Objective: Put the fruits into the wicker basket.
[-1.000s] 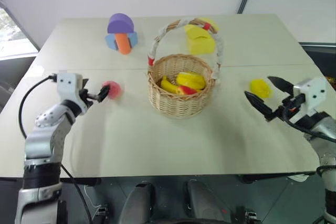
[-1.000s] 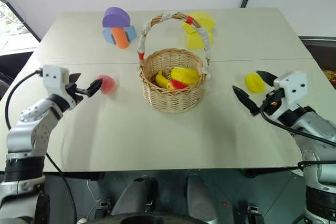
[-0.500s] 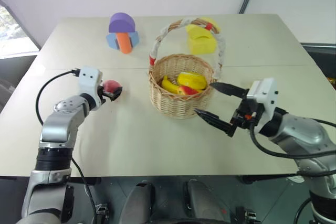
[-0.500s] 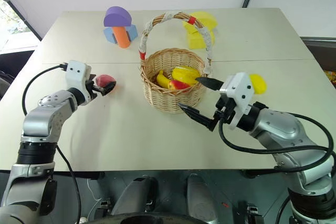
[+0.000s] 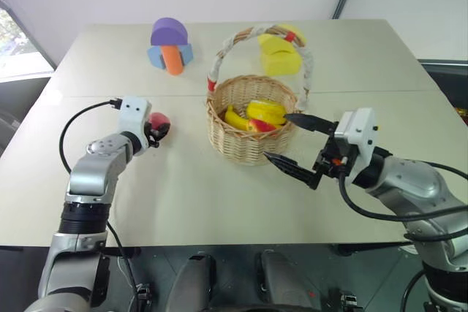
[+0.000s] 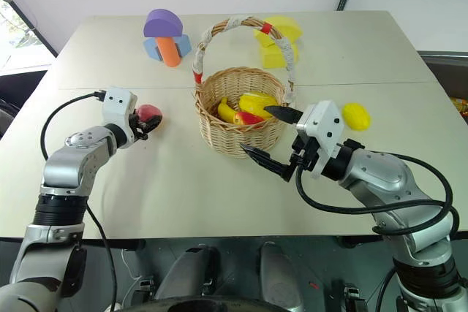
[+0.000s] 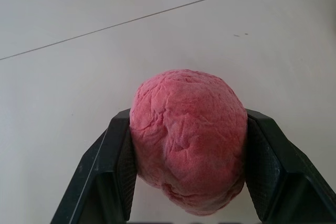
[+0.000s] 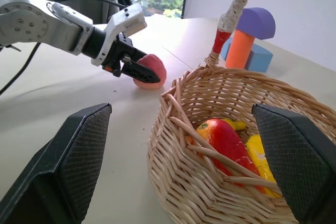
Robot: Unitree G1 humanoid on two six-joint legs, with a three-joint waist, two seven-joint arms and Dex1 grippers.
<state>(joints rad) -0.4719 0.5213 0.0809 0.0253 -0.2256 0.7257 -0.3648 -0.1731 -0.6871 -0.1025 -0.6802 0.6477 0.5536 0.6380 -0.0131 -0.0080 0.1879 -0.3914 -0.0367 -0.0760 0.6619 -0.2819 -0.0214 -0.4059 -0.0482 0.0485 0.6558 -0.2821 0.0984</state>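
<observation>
Fingers of the left gripper clamp the peach on the cream table; right gripper gapes wide beside the wicker basket.

A pinkish-red peach sits in the lower centre of the frame, its surface wrinkled and matte. The left gripper clamps it from both sides, black fingers rising from the bottom corners (pads pressed against the fruit). Behind lies the pale table, a thin seam crossing the upper part.

We see a pinkish-red peach, a yellow lemon and a tan wicker basket — its handle white with red bands.
</observation>
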